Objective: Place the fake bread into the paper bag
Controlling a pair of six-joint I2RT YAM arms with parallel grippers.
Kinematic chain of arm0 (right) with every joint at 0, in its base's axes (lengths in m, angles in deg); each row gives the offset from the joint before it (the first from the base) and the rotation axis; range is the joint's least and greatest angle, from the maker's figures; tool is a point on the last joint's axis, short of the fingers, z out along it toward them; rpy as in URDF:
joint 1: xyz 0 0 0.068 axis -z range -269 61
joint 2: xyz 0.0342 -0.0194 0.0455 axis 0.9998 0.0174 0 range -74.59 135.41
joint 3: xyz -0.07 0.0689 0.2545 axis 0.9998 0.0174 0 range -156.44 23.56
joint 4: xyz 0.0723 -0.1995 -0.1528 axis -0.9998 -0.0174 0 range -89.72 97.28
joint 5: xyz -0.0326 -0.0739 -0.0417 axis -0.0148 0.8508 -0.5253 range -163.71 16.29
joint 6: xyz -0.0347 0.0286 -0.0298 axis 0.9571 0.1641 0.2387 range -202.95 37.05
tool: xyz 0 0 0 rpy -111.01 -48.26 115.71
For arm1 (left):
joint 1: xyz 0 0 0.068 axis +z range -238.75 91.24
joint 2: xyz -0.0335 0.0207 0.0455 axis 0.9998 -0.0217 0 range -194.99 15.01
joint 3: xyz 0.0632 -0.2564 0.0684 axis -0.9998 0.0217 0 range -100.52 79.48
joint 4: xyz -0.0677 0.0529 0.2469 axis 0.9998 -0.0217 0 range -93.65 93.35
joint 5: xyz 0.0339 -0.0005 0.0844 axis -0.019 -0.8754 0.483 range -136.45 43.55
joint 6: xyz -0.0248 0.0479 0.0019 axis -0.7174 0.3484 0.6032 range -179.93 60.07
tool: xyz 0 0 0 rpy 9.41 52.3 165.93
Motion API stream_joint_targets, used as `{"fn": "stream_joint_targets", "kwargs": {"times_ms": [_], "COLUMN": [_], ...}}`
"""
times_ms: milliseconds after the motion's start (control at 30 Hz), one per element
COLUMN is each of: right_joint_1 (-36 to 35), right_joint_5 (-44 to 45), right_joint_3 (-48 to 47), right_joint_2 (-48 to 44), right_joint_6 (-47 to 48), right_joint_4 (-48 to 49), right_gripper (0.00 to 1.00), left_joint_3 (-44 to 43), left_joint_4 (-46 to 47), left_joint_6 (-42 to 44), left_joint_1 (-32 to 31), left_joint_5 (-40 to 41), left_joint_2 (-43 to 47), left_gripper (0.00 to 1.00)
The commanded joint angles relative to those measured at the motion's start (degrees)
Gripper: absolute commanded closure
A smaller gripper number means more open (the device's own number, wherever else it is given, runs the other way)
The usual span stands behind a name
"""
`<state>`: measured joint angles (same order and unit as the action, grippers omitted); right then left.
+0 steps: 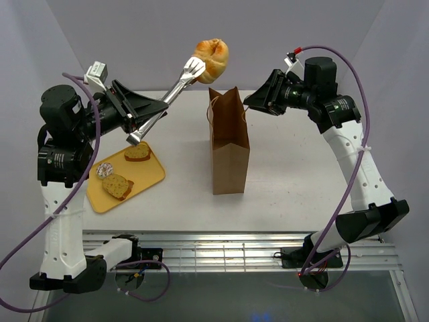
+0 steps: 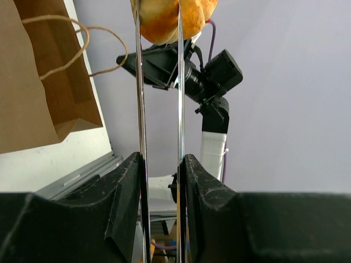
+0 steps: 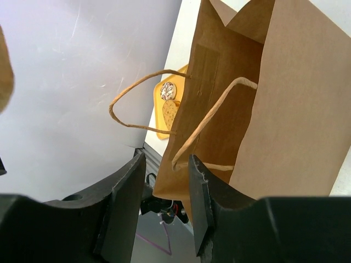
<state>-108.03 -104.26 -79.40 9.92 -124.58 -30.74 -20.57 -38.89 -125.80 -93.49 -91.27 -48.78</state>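
Observation:
A round golden-brown bun of fake bread (image 1: 212, 58) hangs high above the table, pinched in the tips of metal tongs (image 1: 179, 83). My left gripper (image 1: 157, 111) is shut on the tongs' two arms (image 2: 179, 82), and the bun (image 2: 164, 19) shows at the top of the left wrist view. The bun is just up and left of the mouth of the paper bag (image 1: 229, 147), which stands upright and open. My right gripper (image 1: 251, 100) is at the bag's top right rim. Its jaws stand open (image 3: 163, 161) close to a handle of the paper bag (image 3: 296, 109).
A yellow tray (image 1: 151, 178) lies left of the bag with two brown bread slices (image 1: 137, 153) (image 1: 117, 186) and a small round speckled piece (image 1: 104, 170). The bag's looped handles (image 3: 142, 104) stick out toward the right gripper. A metal rail runs along the near table edge.

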Motion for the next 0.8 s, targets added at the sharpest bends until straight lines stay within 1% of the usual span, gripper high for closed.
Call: {"fn": "stream_joint_targets", "kwargs": {"times_ms": [0,67,100,133,167,300,367,433,500,567,700,767], "right_joint_1": [-0.22,-0.22,-0.22,-0.22,-0.22,-0.22,-0.22,-0.22,-0.22,-0.05,0.13,0.22], "right_joint_5": [1.10,1.10,1.19,1.36,1.63,2.51,2.77,3.30,4.35,4.53,4.88,5.41], "right_joint_3": [-1.37,-2.16,-2.42,-2.86,-2.95,-3.30,-3.48,-3.65,-3.22,-2.86,-2.95,-2.86], "right_joint_2": [1.18,2.06,2.32,2.76,2.94,3.38,3.64,3.38,2.94,2.24,1.80,1.54], "right_joint_6": [-0.74,-1.00,-1.09,-1.09,-1.09,-1.09,-0.83,-0.47,-0.12,0.05,0.84,1.20], "right_joint_4": [3.48,3.74,3.66,3.65,3.65,3.74,3.66,3.13,2.86,2.86,1.99,1.55], "right_gripper": [0.57,0.57,0.57,0.57,0.56,0.57,0.57,0.61,0.67,0.70,0.73,0.74], "left_joint_3": [1.52,1.52,1.44,1.61,1.79,4.68,6.88,8.64,11.18,13.20,15.23,15.85], "left_joint_4": [3.30,3.30,3.30,3.30,3.30,3.30,3.30,3.04,2.95,2.95,2.51,2.51], "left_joint_6": [0.03,0.65,1.09,1.70,1.97,2.06,2.23,2.14,1.80,1.79,1.62,1.62], "left_joint_1": [-2.63,-5.36,-8.86,-10.63,-11.78,-15.56,-15.92,-15.92,-15.92,-15.92,-15.92,-15.92], "left_joint_5": [-3.61,-1.95,-0.90,0.51,2.70,5.61,6.49,7.20,6.94,7.20,7.38,8.16], "left_joint_2": [-0.19,-1.16,-2.12,-2.48,-2.74,-2.13,-0.82,0.76,1.56,2.79,3.49,3.93], "left_gripper": [1.00,0.99,0.99,0.99,0.98,0.98,0.97,0.96,0.96,0.96,0.93,0.90]}}
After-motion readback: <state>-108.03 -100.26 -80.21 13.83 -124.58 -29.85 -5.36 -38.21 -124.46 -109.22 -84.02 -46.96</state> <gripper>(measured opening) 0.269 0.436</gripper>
